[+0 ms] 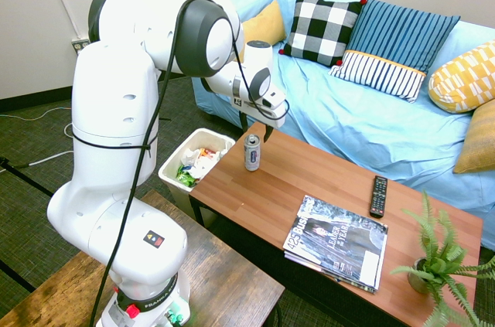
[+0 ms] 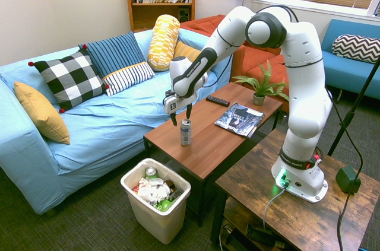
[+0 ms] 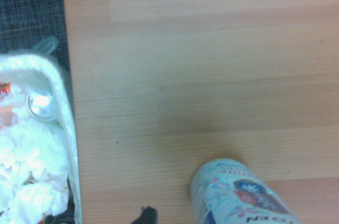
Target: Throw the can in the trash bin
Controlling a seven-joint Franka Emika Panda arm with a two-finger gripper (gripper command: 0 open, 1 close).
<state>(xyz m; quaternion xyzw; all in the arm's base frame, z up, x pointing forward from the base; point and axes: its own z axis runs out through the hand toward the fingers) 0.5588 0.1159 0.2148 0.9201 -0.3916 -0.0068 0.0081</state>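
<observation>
The can [image 1: 252, 152] [image 2: 186, 132] stands upright near the corner of the wooden coffee table [image 1: 309, 180]; it is slim and silver with a bluish label. My gripper [image 1: 256, 130] [image 2: 181, 116] hangs open just above it, one finger on either side of the can's top and not touching it. The can [image 3: 241, 195] fills the lower part of the wrist view. The trash bin [image 1: 175, 163] [image 2: 157, 224] [image 3: 59, 91] stands on the floor beside that table corner, below the can. The bin is white and holds crumpled paper, green scraps and another can.
On the coffee table lie a magazine [image 1: 336, 242] [image 2: 238, 118], a black remote [image 1: 378, 195] [image 2: 218, 101] and a potted fern [image 1: 437, 261] [image 2: 259, 88]. A light blue sofa [image 1: 363, 126] with cushions runs along the table's far side.
</observation>
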